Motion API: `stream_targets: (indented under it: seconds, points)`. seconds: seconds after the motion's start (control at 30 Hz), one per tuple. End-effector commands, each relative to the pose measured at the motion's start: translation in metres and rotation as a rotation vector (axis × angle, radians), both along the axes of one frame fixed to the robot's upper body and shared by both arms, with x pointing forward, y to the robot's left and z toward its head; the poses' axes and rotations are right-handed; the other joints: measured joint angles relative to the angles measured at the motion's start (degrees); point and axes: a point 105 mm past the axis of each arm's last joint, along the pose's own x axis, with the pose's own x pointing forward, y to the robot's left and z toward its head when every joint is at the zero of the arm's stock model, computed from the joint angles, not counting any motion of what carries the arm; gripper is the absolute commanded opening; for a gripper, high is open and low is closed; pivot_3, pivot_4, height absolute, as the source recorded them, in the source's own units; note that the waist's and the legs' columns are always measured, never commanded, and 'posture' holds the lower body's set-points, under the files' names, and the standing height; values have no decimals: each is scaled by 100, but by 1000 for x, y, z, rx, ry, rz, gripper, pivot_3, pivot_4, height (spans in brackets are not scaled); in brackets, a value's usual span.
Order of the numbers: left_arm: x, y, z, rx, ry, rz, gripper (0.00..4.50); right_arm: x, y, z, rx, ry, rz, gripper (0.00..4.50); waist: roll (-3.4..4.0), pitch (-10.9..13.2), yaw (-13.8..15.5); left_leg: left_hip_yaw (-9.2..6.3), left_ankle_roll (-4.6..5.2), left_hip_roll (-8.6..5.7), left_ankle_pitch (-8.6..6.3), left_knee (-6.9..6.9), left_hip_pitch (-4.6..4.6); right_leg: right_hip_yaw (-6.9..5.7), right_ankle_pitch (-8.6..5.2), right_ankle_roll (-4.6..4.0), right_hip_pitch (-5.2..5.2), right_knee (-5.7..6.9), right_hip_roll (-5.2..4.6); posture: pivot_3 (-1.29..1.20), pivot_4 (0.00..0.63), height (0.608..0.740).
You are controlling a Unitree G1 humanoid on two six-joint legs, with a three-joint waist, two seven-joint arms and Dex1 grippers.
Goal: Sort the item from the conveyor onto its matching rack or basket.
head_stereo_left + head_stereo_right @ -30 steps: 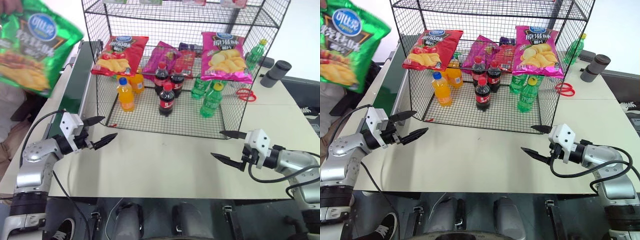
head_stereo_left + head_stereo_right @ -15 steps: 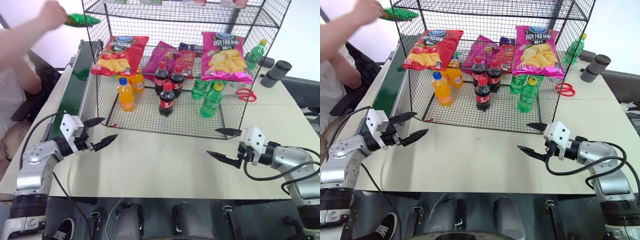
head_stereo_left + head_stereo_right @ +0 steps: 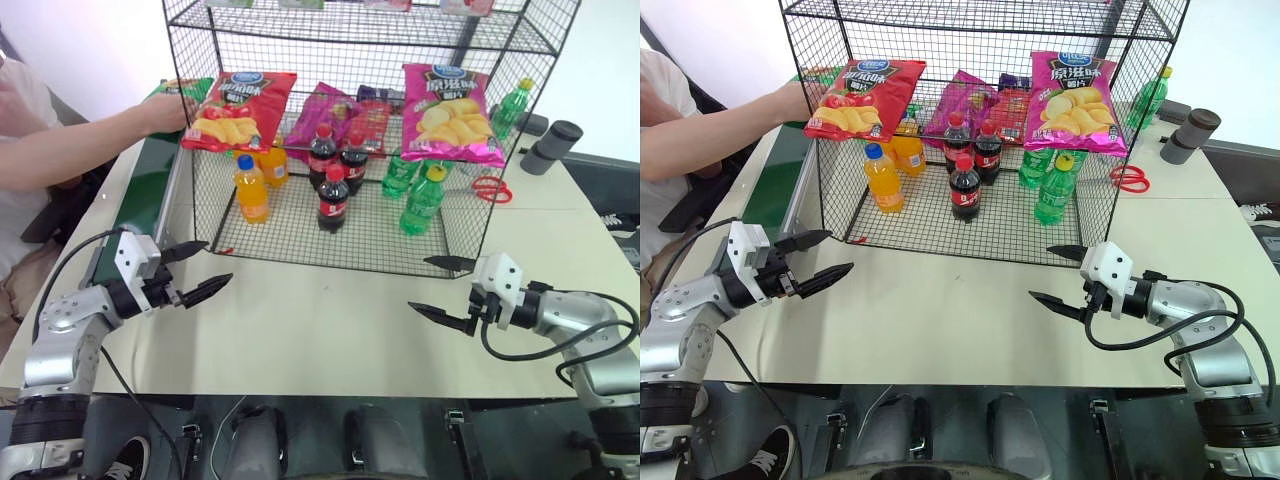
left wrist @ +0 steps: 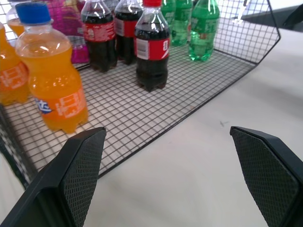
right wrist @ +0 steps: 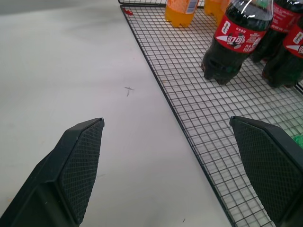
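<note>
Pale desk (image 3: 320, 330), with the conveyor (image 3: 150, 190) running along its left edge and the rack (image 3: 300, 258) standing on its far half. The rack's floor holds orange, cola and green bottles. A red crisp bag (image 3: 238, 110) and a pink crisp bag (image 3: 452, 112) hang on its front.

The item (image 3: 180, 88) is at the far end of the conveyor, just beside the rack's far left corner. Only a strip of green shows, under a person's hand (image 3: 165, 112). I cannot tell whether it already lies flat on the belt.

The left gripper (image 3: 215, 262) hovers over the desk's left edge next to the conveyor rail, jaws spread wide and empty. The right gripper (image 3: 420, 284) hovers near the desk's front right, jaws likewise spread and empty. Both are well apart from the item.

Risks, as judged:
- The person's arm lies across the belt. A reach begun now could strike it.
- The bag is large and glossy. The narrow jaws may slide off it, or pinch only a corner so it swings or drops off the rail.
- The rack's left wire wall stands close to the belt. A raised bag or arm could snag it.
- Placing the bag among the hung crisp bags could dislodge the red one or topple the bottles below.
</note>
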Motion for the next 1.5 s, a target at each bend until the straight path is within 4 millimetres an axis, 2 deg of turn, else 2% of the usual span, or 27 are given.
stream_targets:
  seconds: [0.03, 0.47, 0.63, 1.07, 1.4, 1.5]
  points:
    - [0, 5, 14, 22, -67, 7, 4500, 2, 3, 8, 7, -37, 18, 4438, 0, 0, 1, 1, 0, 0, 0, 0, 0, 0, 0, 0, 0, 0, 0, 0, 150, 740]
    - [1, 7, 16, 40, -92, 19, 4500, 2, 7, 8, 10, -34, 30, 4438, 0, 0, -2, 1, 0, 0, 0, 0, 0, 0, 0, 0, 0, 0, 0, 0, 150, 740]
    - [-2, 11, 11, 65, -69, 28, 4500, 3, 8, 8, 22, -14, 27, 4438, 0, 0, -4, 1, 0, 0, 0, 0, 0, 0, 0, 0, 0, 0, 0, 0, 150, 740]
    - [-7, 18, 13, 71, -86, 32, 4500, 12, 22, 15, 54, -38, 60, 4438, 0, 0, -1, 1, 0, 1, 0, 0, 0, 0, 0, 0, 0, 0, -1, 0, 150, 740]
    - [-10, 18, 11, 51, -73, 40, 4500, 5, 33, 18, 141, 64, 105, 4438, 0, 0, -1, 0, 0, 2, 0, 0, 0, 0, 0, 0, -1, 0, -1, 0, 150, 740]
    - [-12, 19, 10, 68, -77, 38, 4500, 10, 36, 18, 144, 68, 84, 4438, 0, 0, -11, 0, 0, 2, 0, -1, 0, 0, 0, 0, -1, 0, -1, 0, 150, 740]
